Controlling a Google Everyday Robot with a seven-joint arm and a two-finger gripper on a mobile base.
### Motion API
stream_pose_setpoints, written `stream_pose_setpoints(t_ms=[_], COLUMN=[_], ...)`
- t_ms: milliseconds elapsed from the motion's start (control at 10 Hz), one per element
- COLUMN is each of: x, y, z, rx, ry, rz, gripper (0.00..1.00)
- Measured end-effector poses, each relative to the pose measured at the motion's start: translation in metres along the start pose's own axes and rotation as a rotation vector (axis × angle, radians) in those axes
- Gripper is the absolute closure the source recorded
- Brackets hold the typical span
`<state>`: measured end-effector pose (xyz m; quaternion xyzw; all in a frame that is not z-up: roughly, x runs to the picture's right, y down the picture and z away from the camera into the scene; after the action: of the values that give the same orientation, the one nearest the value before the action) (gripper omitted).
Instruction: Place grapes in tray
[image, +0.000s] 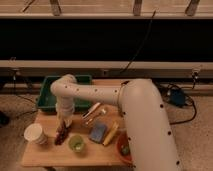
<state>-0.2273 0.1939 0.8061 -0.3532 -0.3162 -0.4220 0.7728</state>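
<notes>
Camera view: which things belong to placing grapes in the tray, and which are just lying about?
Job in hand:
- grapes
- tray
- pincer, down right over the grapes

Lying about:
- paper cup
- green cup
- blue sponge
- banana
- white utensils
- red bowl, partly behind the arm

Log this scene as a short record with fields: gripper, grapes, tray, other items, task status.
gripper: gripper pointing down over the table's left side, right above the grapes
grapes: grapes lying on the table, between the paper cup and the small green cup
tray: tray at the table's back left corner, partly hidden by the arm
other items: blue sponge, banana, red bowl
task status: grapes not yet in the tray
</notes>
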Motion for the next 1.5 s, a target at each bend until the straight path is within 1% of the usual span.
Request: stream_pose_setpoints(t_ms=[200,300,500,700,800,900,1300,1500], x=[-0.015,-0.02,-0.027,-0.023,-0.017,-0.007,0.037,0.059], y=[-0.001,-0.001,-0.001,-0.002,-0.004,-0.006,-0.022,-0.032], z=[-0.03,-0.043,-0.074,-0.091,-0.103,-0.115,-0.154,-0.179], rx=[0.052,0.071,0.118,0.139,0.152,0.161,0.18,0.191], ry=[-0.017,-0.02,-0.018,-0.01,-0.003,0.006,0.049,0.075], rz=[-0.015,-0.022,-0.04,-0.042,-0.037,-0.028,0.004,0.026], gripper=[1.0,1.0,1.0,1.0,1.0,1.0,1.0,1.0])
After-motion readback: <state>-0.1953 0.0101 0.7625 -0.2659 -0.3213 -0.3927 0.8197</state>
